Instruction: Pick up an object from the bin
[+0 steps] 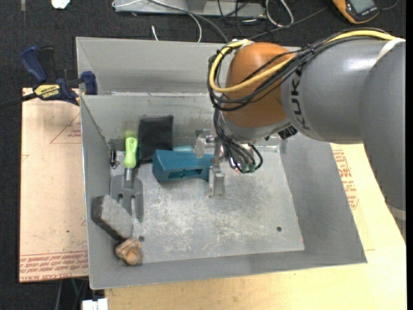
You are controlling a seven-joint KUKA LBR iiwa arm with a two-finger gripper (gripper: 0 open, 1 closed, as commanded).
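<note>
My gripper (211,162) hangs below the orange wrist cover near the middle of the bin, low over the floor. Its fingers stand apart, one fingertip (217,181) on the near side and one on the far side of the right end of a teal blue plastic thing (173,165). That thing lies flat on the bin floor, its narrow end pointing right between the fingers. Whether the pads touch it I cannot tell. A black block (156,136) lies just behind its left end.
Along the left wall lie a silver tool with a green handle (131,152), a grey stone-like wedge (111,214) and a small tan lump (129,250). The arm covers the bin's back right part.
</note>
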